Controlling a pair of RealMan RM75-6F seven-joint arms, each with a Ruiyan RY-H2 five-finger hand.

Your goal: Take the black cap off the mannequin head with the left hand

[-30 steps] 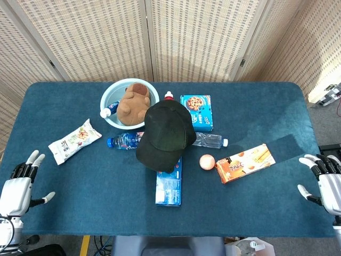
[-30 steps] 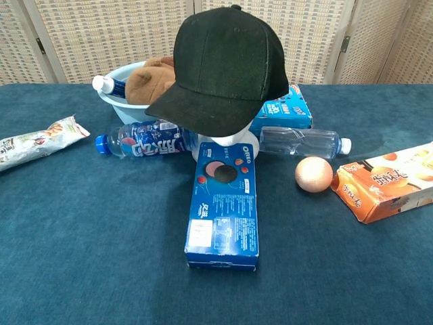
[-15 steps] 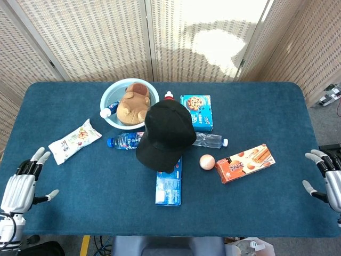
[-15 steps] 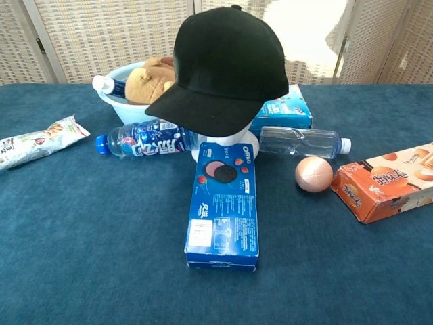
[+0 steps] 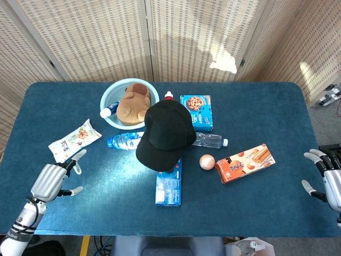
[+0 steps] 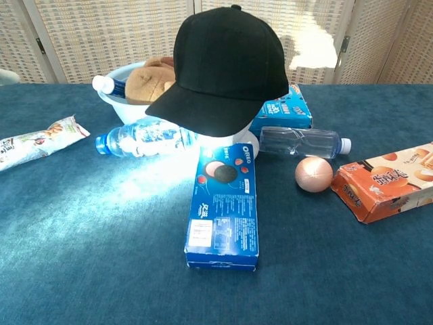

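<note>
Left hand brought inward over the table since the earlier frame; cap not yet touched.

The left hand (image 5: 51,180) is seen released, fingers apart, near the snack bag (image 5: 74,140) and well apart from the black cap (image 5: 165,133), which sits on the mannequin head (image 6: 226,143) at the table's (image 5: 256,106) middle. The right hand (image 5: 329,178) is held spread and unloaded at the right edge. The cap is judged light and soft in the crown, stiffer at the brim; the brim or crown top would be taken. The white neck and the Oreo box (image 6: 224,204) lettering are shown only in the chest view; both hands are shown only in the head view.
</note>
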